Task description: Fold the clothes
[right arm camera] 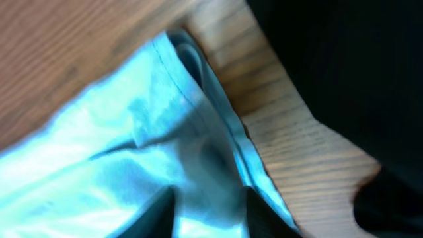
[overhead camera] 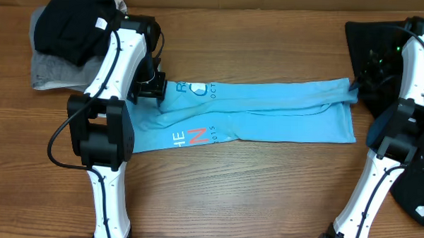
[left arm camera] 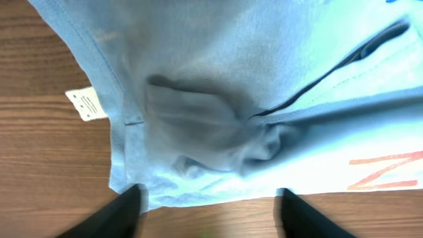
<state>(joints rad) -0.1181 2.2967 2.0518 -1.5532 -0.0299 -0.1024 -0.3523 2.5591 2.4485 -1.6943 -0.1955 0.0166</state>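
The light blue T-shirt [overhead camera: 269,114] lies as a long folded strip across the wooden table, its red-and-white lettering [overhead camera: 190,137] near the left end. My left gripper [overhead camera: 151,88] is at the shirt's left end. In the left wrist view it [left arm camera: 211,208] is open, fingers wide apart at the edge of the cloth [left arm camera: 231,79]. My right gripper [overhead camera: 353,92] is at the shirt's far right corner. In the right wrist view it [right arm camera: 211,215] has its fingers partly open over a bunched fold of the blue cloth [right arm camera: 99,152]. A large black garment [overhead camera: 380,54] lies at the right.
A black garment [overhead camera: 74,22] sits on a grey one [overhead camera: 51,74] at the back left. More black cloth [overhead camera: 414,190] lies at the right front. A white label [left arm camera: 86,106] sticks out at the shirt's hem. Black cloth [right arm camera: 344,66] borders the shirt's right corner.
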